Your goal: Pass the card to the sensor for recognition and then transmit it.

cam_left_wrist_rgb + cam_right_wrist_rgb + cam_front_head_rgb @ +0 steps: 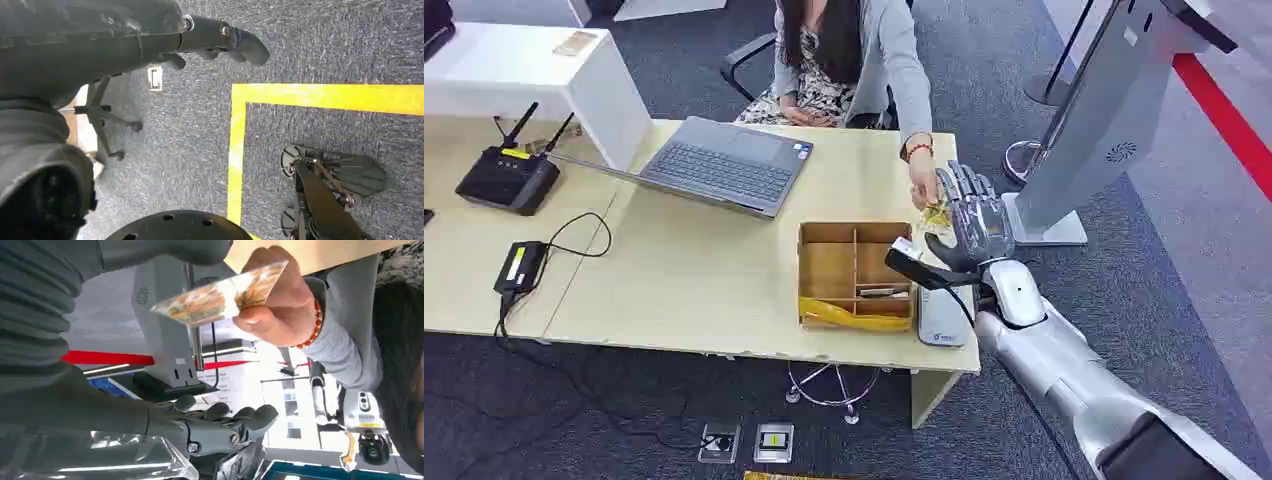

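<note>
Right arm, head view: silver, reaching up from the lower right to the desk's (674, 290) right end.
Right hand (972, 222): raised, fingers spread wide, holding nothing, just beside the card.
Card (936, 215): yellowish, pinched by a person's hand (921, 188), above the desk edge.
Sensor (942, 316): white flat unit beside the cardboard box (854, 272).
Laptop (724, 162): open, further back on the desk.
Left hand (220, 40), left wrist view: hanging over grey carpet with a yellow floor line (235, 155); fingers seem loosely extended, nothing in them.
Right wrist view: the card (220, 294) sits in the person's fingers (272, 300), apart from the robot's open fingers (235, 425).
</note>
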You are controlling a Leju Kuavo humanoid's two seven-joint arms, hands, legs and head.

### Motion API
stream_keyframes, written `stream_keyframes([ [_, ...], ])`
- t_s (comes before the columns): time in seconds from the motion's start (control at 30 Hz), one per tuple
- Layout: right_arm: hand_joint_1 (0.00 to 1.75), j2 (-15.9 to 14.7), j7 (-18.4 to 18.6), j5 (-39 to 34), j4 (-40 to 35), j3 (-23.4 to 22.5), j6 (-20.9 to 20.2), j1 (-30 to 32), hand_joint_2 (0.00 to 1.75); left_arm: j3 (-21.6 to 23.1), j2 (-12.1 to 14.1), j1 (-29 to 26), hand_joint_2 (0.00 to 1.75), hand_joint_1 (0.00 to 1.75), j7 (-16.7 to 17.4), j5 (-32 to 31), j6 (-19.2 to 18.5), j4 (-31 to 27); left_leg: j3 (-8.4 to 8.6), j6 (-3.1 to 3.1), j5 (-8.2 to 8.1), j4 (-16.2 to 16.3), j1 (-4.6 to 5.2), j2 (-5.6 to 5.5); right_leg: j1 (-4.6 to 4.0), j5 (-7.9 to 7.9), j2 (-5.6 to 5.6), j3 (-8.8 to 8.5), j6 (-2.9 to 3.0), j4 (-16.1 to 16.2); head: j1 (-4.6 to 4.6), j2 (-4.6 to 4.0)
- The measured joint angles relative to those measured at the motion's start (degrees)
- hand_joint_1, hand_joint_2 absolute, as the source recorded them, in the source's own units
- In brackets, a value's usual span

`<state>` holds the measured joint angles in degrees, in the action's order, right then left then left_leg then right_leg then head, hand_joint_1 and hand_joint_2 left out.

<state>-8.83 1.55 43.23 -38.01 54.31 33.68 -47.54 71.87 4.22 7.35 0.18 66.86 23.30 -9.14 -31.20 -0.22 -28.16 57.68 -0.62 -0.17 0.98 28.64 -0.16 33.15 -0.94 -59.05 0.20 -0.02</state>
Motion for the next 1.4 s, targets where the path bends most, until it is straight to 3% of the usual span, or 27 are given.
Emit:
stream_keyframes([
  [0.47,0.00,0.0,-1.3,-0.6,0.0,0.0,0.5,0.0,1.75,0.1,0.0,0.0,0.00,0.00,0.1,0.0,0.1,0.0,0.00,0.00,0.00,0.0,0.00,0.00,0.00,0.00,0.00,0.00,0.00,0.0,0.00,0.02],
  [0.5,1.52,0.0,-1.6,-0.8,0.0,0.0,0.5,0.0,1.75,0.1,0.0,0.0,0.00,0.00,0.1,0.1,0.2,0.0,0.00,0.00,0.00,0.0,0.00,0.00,0.00,0.00,0.00,0.00,0.00,0.0,0.00,0.00],
  [0.53,1.75,0.0,-1.7,-1.0,0.0,0.0,0.5,0.0,1.75,0.1,0.0,0.0,0.00,0.00,0.0,0.1,0.2,0.0,0.00,0.00,0.00,0.0,0.00,0.00,0.00,0.00,0.00,0.00,0.00,0.0,0.00,0.02],
  [1.4,1.75,0.2,-4.5,-4.7,0.0,0.0,0.6,0.3,1.75,0.1,0.0,0.0,0.00,0.00,-0.1,0.4,0.7,0.0,-0.01,0.00,0.00,0.0,0.00,0.00,0.00,0.00,-0.01,-0.01,0.00,0.0,0.00,0.00],
])
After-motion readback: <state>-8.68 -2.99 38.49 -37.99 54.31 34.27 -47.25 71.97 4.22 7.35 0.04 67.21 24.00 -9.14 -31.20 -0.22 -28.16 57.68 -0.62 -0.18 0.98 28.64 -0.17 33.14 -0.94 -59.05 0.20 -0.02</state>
